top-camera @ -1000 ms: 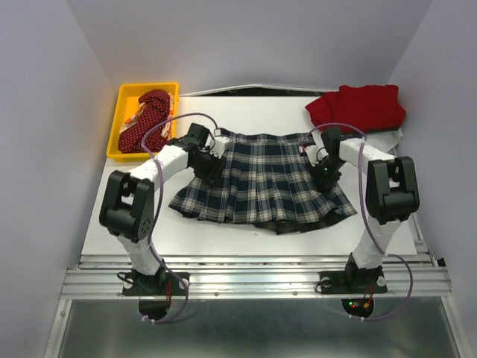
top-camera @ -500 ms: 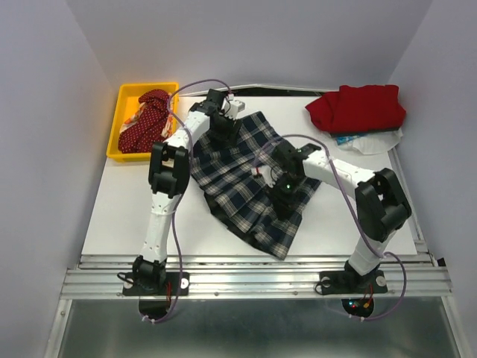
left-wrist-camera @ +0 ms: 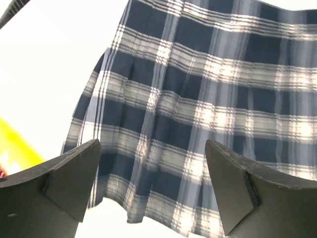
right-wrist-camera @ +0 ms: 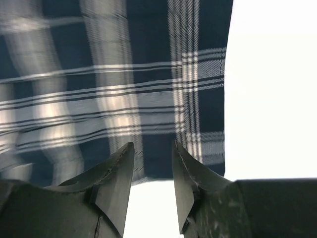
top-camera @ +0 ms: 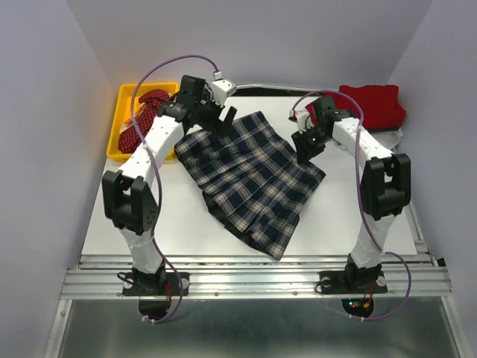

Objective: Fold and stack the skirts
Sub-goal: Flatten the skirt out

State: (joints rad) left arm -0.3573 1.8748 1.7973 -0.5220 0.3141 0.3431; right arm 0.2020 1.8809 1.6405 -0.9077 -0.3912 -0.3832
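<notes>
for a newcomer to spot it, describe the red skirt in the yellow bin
On the white table, find the yellow plastic bin at its far left. Crumpled inside lies a dark red cloth skirt; tiny white dots set it apart from the plain red skirt far right.

white table (top-camera: 335, 220) enclosed by pale grey walls (top-camera: 261, 37).

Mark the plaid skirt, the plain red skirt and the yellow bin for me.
plaid skirt (top-camera: 250, 179), top external view, middle of the spread cloth.
plain red skirt (top-camera: 380, 104), top external view, centre of the bundle.
yellow bin (top-camera: 123, 112), top external view, its left wall.
</notes>
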